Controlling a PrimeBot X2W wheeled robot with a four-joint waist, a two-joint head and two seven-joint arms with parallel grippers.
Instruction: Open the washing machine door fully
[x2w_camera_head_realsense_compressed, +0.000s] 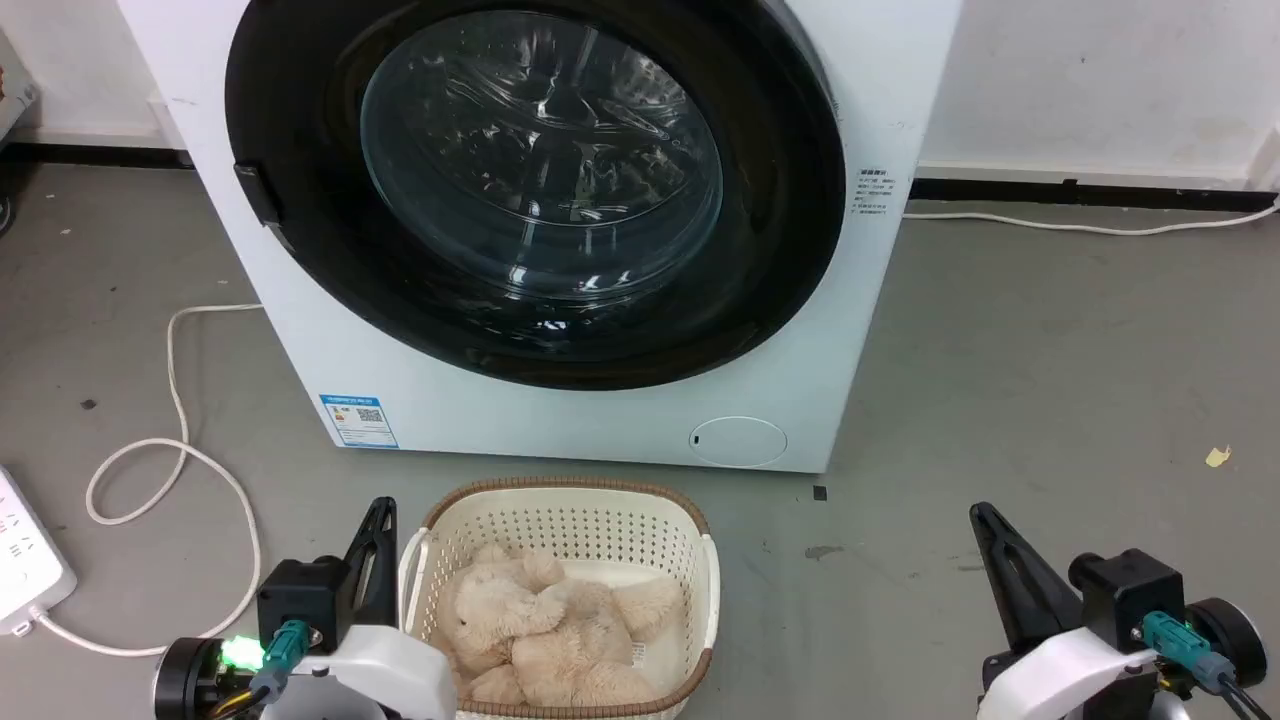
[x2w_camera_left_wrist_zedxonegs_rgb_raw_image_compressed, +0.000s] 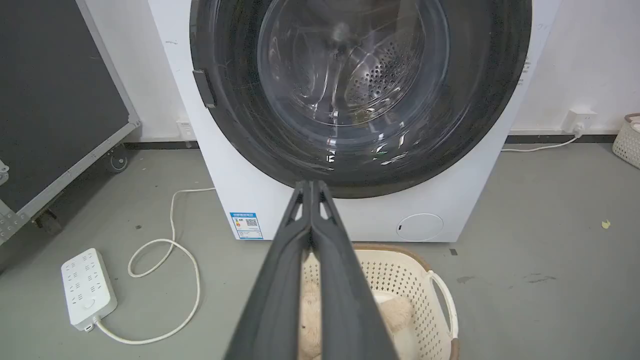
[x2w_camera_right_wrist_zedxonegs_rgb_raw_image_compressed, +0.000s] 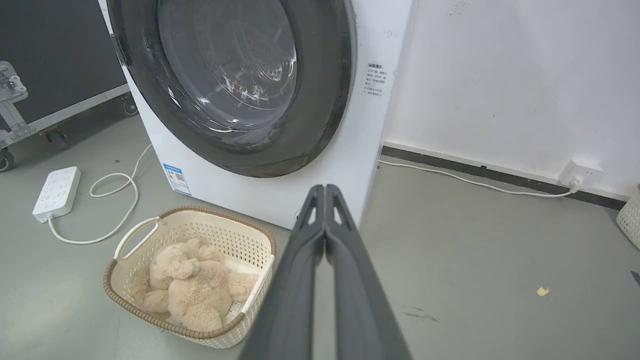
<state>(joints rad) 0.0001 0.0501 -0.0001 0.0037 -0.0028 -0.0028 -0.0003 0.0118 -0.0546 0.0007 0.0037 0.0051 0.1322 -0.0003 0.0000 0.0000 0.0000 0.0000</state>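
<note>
Glossy black, the washing machine door (x2w_camera_head_realsense_compressed: 540, 180) is seen closed flush on the white machine (x2w_camera_head_realsense_compressed: 600, 420) at the far centre, its top cut off. The left claw (x2w_camera_head_realsense_compressed: 377, 512), just left of the basket (x2w_camera_head_realsense_compressed: 560, 492), and the right claw (x2w_camera_head_realsense_compressed: 983, 515), near right, are held low with fingers pressed together, nothing gripped.

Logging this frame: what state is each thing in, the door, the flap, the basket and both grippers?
door: fully shut, not yet opened.
flap: shut.
basket: upright, plush toy inside.
left gripper: shut, empty, apart from the door.
right gripper: shut, empty, apart from the door.
</note>
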